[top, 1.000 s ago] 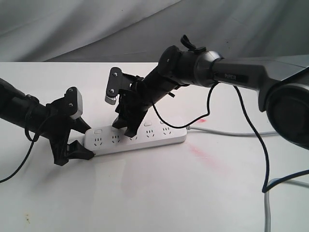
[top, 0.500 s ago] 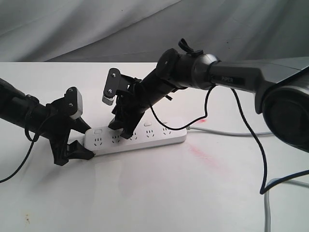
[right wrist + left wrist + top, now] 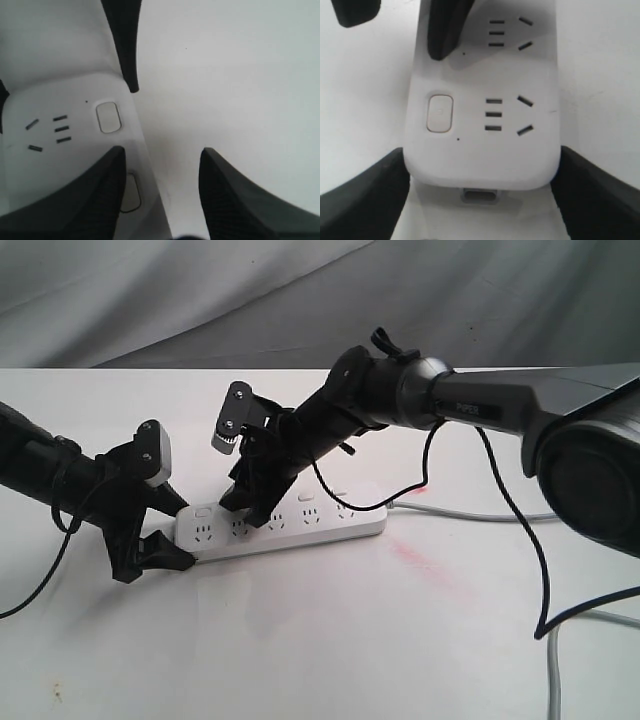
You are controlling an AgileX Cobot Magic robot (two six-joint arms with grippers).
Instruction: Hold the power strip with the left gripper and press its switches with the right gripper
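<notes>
The power strip lies flat on the white table, sockets up, its grey cord trailing away on the right of the exterior view. We see the left gripper pinching the strip's rounded end, one of its fingers against each long edge. We judge that grip is there to keep the bar from sliding or tipping when a button is pushed. The end switch sits clear, just beside that grip. The right gripper reaches down at a slant from the far side with its jaws spread. One finger comes down over the second switch, and the other hangs off the strip's edge above bare table. Spreading them lets a single tip act as the pusher, we think. We cannot tell whether that tip is pressing or only touching
</notes>
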